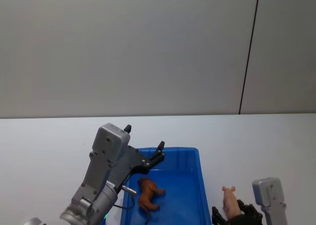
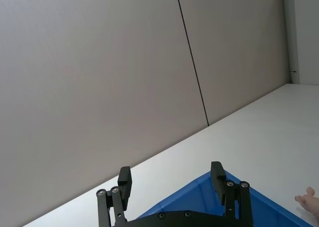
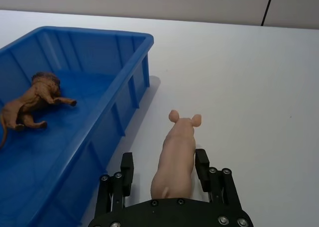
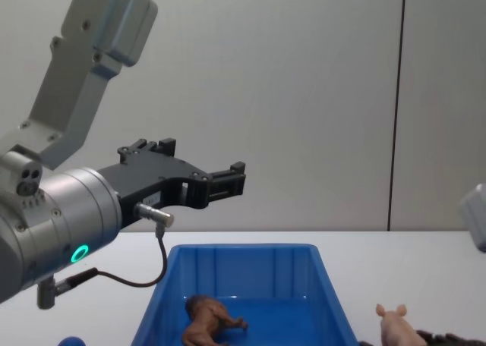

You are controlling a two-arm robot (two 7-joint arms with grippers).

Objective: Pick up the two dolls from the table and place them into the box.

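One brown doll [image 1: 148,193] lies in the box [image 1: 190,151]. At its three o'clock my right gripper [image 3: 164,167] straddles the pink doll [image 1: 229,199], unclenched; my left gripper [image 2: 169,179] hangs spread, empty.

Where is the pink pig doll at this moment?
In the head view's lower right, the pink pig doll stands on the table beside the blue box, between the open fingers of the right gripper.

The plain white tabletop [image 1: 44,136] carries three things. The blue box [image 1: 203,185] sits at the near middle, its long sides running near to far. Just right of it, apart from its wall, the pink pig [image 1: 230,199] rests on the bare surface with its head toward the far side. A small blue round object [image 4: 70,340] lies near left of the box.
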